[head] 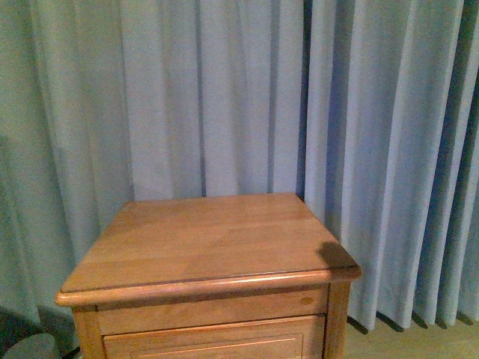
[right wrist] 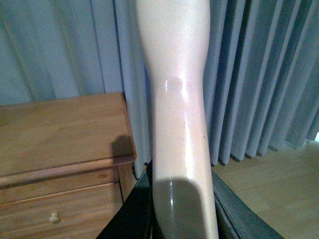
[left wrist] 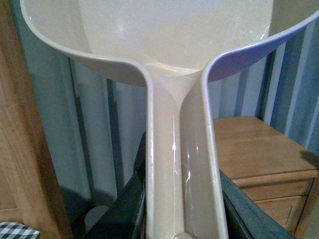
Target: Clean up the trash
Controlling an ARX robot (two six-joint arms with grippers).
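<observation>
While the counter sits at 6 o'clock, we find left tool clamped on dustpan, right tool on beige handle.

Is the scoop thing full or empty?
Empty, as far as shows: the dustpan has a bare, shiny inside. Its front edge is out of view.

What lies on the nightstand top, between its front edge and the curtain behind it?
Nothing: in the front view the nightstand top is bare wood up to the curtain.
</observation>
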